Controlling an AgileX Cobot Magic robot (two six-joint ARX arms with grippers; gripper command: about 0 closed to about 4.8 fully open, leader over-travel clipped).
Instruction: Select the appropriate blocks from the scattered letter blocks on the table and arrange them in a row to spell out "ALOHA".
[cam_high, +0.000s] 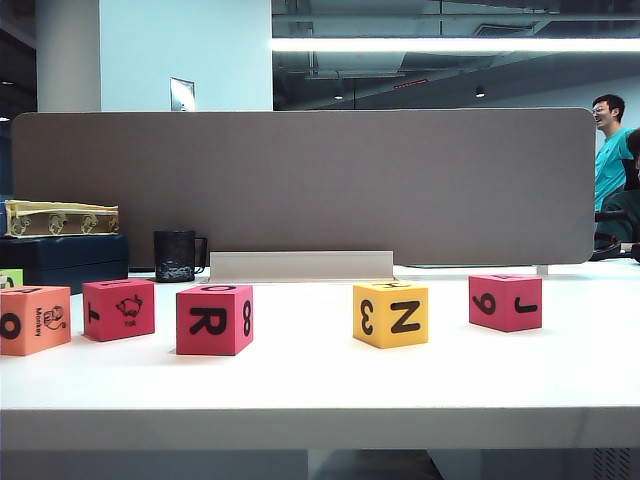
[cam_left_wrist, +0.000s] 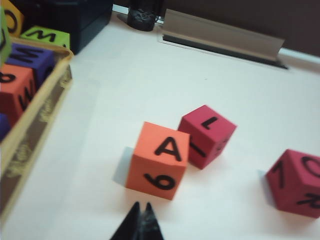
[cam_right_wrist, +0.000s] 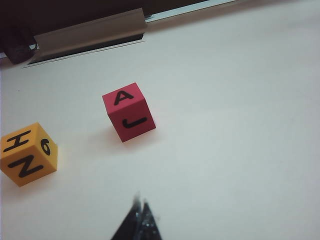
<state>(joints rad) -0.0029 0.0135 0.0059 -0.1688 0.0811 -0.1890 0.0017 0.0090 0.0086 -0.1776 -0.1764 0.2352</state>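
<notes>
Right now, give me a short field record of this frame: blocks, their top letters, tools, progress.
blocks on table: five, in a loose row
orange block: A on top, far left
red block: L on top, beside the orange one
red block: R facing front
yellow block: H on top
red block: A on top, far right
left tool: shut, empty
right tool: shut, empty
progress: ALOHA not yet arranged

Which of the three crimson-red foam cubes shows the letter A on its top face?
The rightmost crimson-red foam cube, alone beside the yellow cube; the others show L and O.

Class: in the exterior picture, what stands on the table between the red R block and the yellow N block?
Nothing: between the red R block and the yellow N block the table is bare.
</notes>
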